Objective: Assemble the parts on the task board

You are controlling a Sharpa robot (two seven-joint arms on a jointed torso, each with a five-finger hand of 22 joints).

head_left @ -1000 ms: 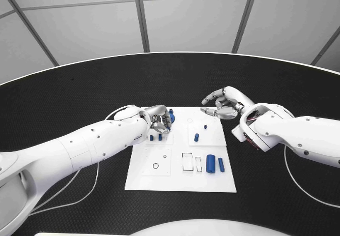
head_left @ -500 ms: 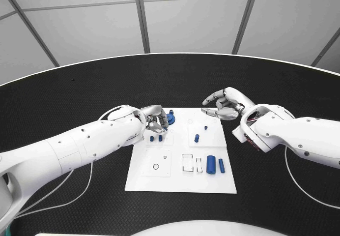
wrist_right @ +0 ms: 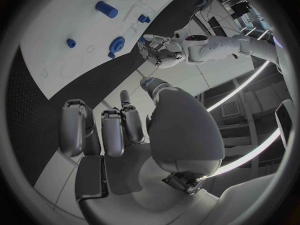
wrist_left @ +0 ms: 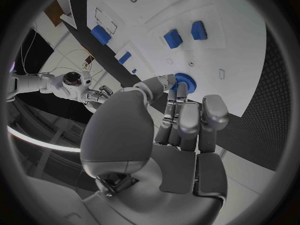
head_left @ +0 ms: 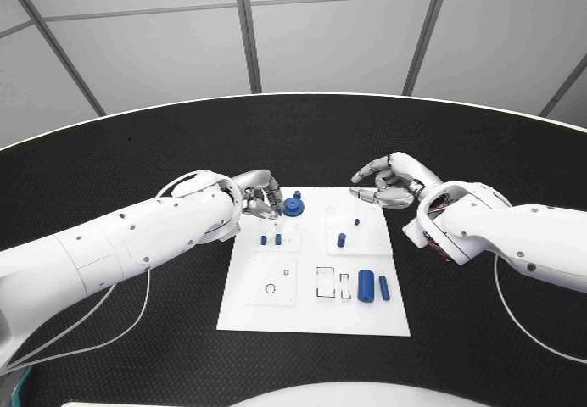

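Left hand (head_left: 254, 202) pinches small blue part beside the round one at task board's (head_left: 312, 318) far-left corner, likely seating it; right hand (head_left: 389, 182) hovers beside far-right corner, fingers curled in, holding nothing, apparently waiting.

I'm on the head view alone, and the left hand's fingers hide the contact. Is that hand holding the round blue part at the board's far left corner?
Observer: In the left wrist view, the left hand has its fingertips right at the round blue part, which has a toothed rim like a gear. They grip a small blue part beside it, not the round one.
Operator: Understood. Is the right hand carrying anything? Its curled fingers hide the palm from me.
Observer: No. The right wrist view shows the right hand with a bare palm, its fingers apart from the thumb and nothing between them.
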